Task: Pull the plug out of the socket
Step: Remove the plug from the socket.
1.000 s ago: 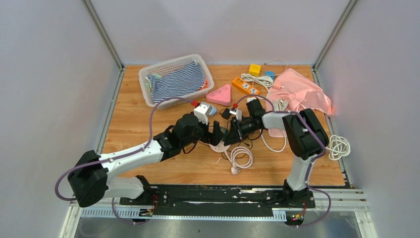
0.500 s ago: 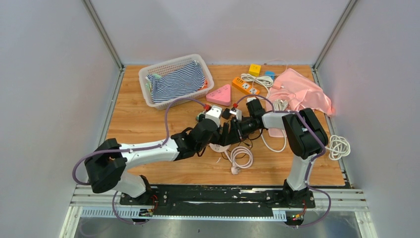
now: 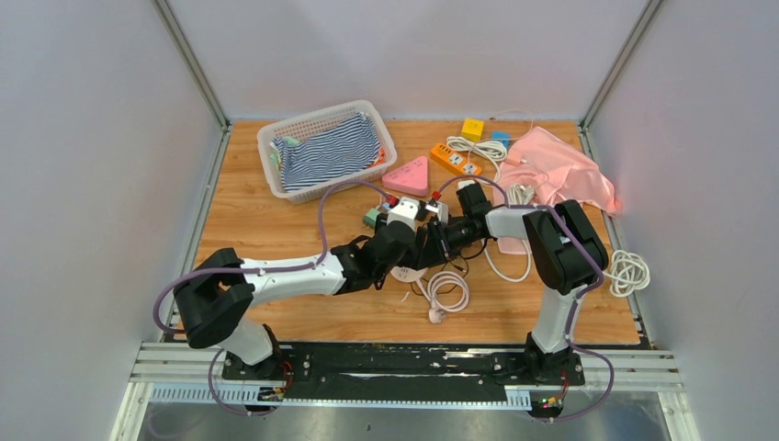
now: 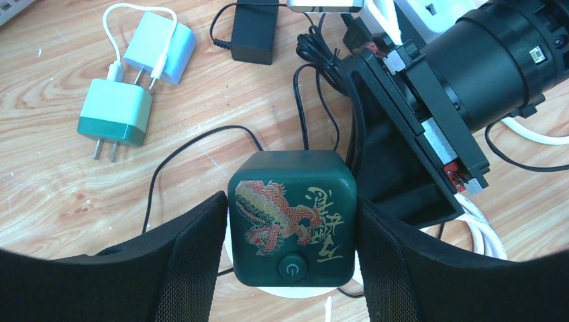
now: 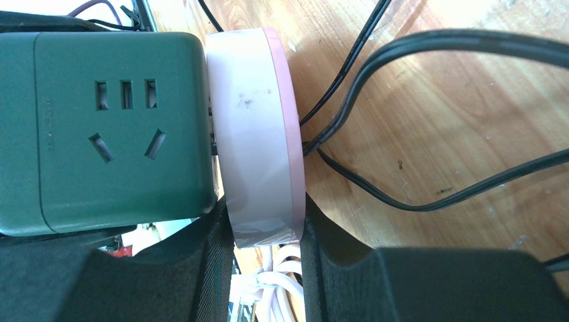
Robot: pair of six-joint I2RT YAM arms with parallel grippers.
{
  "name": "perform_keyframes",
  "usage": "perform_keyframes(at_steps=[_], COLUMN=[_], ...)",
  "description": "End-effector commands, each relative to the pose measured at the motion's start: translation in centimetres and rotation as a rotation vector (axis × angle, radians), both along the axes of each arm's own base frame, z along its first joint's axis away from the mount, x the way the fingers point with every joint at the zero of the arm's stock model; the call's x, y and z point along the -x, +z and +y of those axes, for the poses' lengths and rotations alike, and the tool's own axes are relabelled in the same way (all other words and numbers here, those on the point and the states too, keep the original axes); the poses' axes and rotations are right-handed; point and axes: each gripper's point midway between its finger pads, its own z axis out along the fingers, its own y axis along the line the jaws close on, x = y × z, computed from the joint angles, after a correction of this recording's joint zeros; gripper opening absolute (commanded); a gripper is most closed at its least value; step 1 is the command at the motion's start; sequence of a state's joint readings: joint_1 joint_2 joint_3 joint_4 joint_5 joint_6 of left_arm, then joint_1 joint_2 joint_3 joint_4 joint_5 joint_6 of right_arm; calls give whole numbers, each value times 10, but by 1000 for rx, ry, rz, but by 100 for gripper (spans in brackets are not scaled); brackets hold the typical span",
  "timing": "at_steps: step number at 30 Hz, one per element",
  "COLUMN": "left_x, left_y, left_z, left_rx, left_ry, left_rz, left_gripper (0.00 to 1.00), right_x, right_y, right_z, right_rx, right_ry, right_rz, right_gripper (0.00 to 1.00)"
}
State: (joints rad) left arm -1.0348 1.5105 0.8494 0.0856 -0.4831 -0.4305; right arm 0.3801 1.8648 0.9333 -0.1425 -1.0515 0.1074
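Glossy dark-green cube plug (image 4: pixel 292 218), dragon printed on top, sits against the round white, pink-rimmed socket (image 5: pixel 258 134) on the wood-grain table (image 4: pixel 54 188). Your left gripper (image 4: pixel 290 204) squeezes the cube's flanks; your right gripper (image 5: pixel 265 211) clamps the disc's faces, both arms reaching inward, wrists nose to nose
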Motion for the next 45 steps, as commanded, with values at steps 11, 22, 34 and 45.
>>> perform_keyframes(at_steps=[11, 22, 34, 45], left_x=[-6, 1, 4, 7], left_y=[-8, -16, -25, -21], left_z=[-6, -15, -18, -19], left_rx=[-21, -20, -45, -33], left_ry=[38, -21, -56, -77], left_rz=[14, 48, 63, 64], left_gripper=[57, 59, 36, 0], right_x=[-9, -9, -9, -10], right_y=[-51, -51, -51, -50], right_z=[-23, -23, -23, -23], right_rx=[222, 222, 224, 221], right_ry=[-20, -21, -19, -18], right_rz=[-86, -89, -90, -97], right_gripper=[2, 2, 2, 2])
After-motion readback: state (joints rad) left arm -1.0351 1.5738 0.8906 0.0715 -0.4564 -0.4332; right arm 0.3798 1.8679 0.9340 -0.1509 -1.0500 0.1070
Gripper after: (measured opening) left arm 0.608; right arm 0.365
